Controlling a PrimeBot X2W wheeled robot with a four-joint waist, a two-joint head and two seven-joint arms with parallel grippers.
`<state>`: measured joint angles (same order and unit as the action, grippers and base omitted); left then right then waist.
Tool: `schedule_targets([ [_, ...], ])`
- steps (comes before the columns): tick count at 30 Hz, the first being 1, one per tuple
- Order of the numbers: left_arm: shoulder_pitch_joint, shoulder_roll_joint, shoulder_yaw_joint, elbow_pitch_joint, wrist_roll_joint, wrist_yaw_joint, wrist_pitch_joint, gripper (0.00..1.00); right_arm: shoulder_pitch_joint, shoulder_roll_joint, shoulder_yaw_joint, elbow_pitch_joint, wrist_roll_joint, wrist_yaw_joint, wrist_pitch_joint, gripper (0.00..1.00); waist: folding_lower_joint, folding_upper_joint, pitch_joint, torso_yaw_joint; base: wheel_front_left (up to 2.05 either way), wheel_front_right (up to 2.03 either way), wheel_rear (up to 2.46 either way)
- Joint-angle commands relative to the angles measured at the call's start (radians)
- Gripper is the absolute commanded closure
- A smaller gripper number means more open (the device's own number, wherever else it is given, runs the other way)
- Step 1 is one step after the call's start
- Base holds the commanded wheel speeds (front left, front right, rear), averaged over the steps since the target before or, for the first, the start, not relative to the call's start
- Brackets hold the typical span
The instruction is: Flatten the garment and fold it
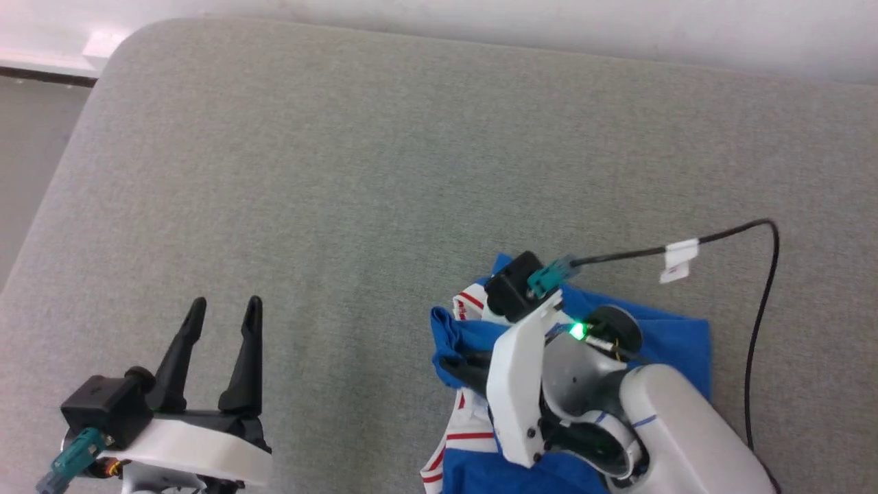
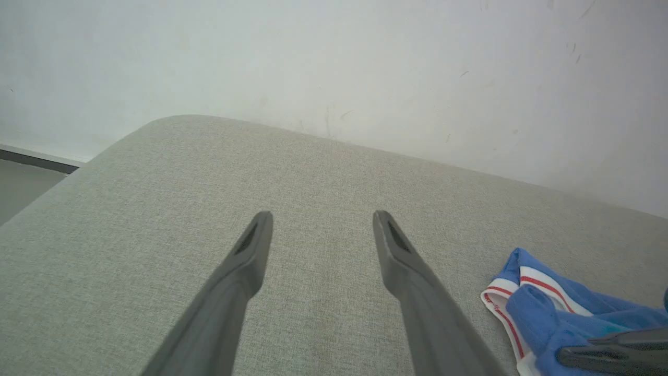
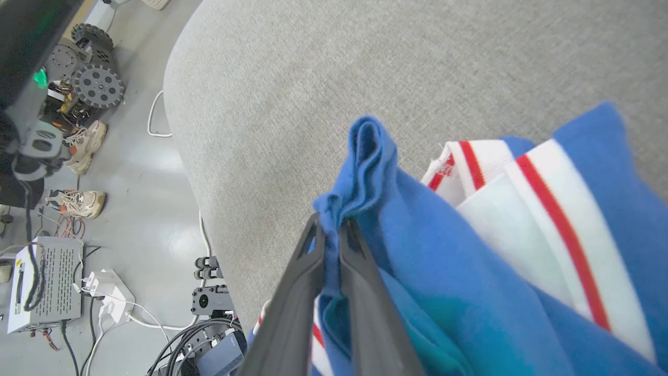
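Toward the near right of the grey fabric cushion (image 1: 343,171) lies the garment (image 1: 675,343), a bunched royal-blue jersey with white, red-striped trim showing among its folds; its lower part runs off the bottom of the head view. The right gripper (image 1: 446,363) reaches into the heap's left side with its fingers nearly together, pinching a raised ridge of blue cloth. In the right wrist view the two dark fingertips (image 3: 315,224) clamp that ridge of the garment (image 3: 443,261), which stands up in a rounded fold just past them, with a striped white band lying beside it. A black cable (image 1: 761,288) with a white tag loops from the wrist over the cushion to the right.

The left gripper (image 1: 226,305) hovers over the near left of the cushion, well apart from the garment, its fingers spread wide with nothing between them. In the left wrist view the left gripper (image 2: 322,219) points toward the far edge, where the cushion (image 2: 156,209) meets a pale wall (image 2: 313,52), and the garment (image 2: 548,318) sits at lower right.
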<state>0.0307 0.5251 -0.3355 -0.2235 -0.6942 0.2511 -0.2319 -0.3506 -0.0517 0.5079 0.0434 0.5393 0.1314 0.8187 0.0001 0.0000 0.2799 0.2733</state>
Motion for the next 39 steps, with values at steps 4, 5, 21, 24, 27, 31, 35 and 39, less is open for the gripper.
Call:
schedule_targets([
  [4,-0.026,-0.014,-0.011,0.014,-0.005,-0.009,0.002,0.00,-0.017,0.001,0.012,0.047,0.012,-0.001,-0.061,0.00,-0.0001,0.0000,0.002,0.013,0.00,0.00,0.00],
  [5,-0.027,-0.014,-0.012,0.017,-0.005,-0.010,0.003,0.00,-0.025,0.001,0.015,0.048,0.020,-0.001,-0.069,0.00,-0.0001,0.0000,0.002,0.010,0.00,0.00,0.00],
  [21,-0.012,0.010,0.001,-0.025,-0.002,0.015,0.015,0.00,0.169,0.001,-0.446,-0.402,-0.112,-0.001,-0.089,0.00,-0.0001,0.0000,0.017,-0.073,0.00,0.00,0.00],
  [24,-0.009,0.012,0.002,-0.033,-0.002,0.017,0.016,0.00,0.262,0.001,-0.510,-0.470,-0.113,-0.001,-0.067,0.00,-0.0001,0.0000,0.023,-0.076,0.00,0.00,0.00],
  [27,-0.004,0.015,0.003,-0.039,-0.004,0.020,0.018,0.00,0.400,0.001,-0.574,-0.558,-0.090,-0.001,-0.033,0.00,-0.0001,0.0000,0.038,-0.082,0.00,0.00,0.00],
  [31,-0.001,0.014,0.003,-0.041,-0.006,0.020,0.015,0.00,0.533,0.001,-0.616,-0.603,-0.034,-0.001,-0.025,0.00,-0.0001,0.0000,0.050,-0.085,0.00,0.00,0.00],
  [35,-0.009,0.011,-0.004,-0.038,-0.007,0.014,0.015,0.00,0.589,0.001,-0.624,-0.569,-0.026,-0.001,-0.042,0.00,-0.0001,0.0000,0.055,-0.073,0.00,0.00,0.00],
  [39,-0.012,0.015,-0.008,-0.036,-0.005,0.014,0.022,0.00,0.590,0.001,-0.610,-0.500,-0.012,-0.001,-0.072,0.00,-0.0001,0.0000,0.052,-0.056,0.00,0.00,0.00],
])
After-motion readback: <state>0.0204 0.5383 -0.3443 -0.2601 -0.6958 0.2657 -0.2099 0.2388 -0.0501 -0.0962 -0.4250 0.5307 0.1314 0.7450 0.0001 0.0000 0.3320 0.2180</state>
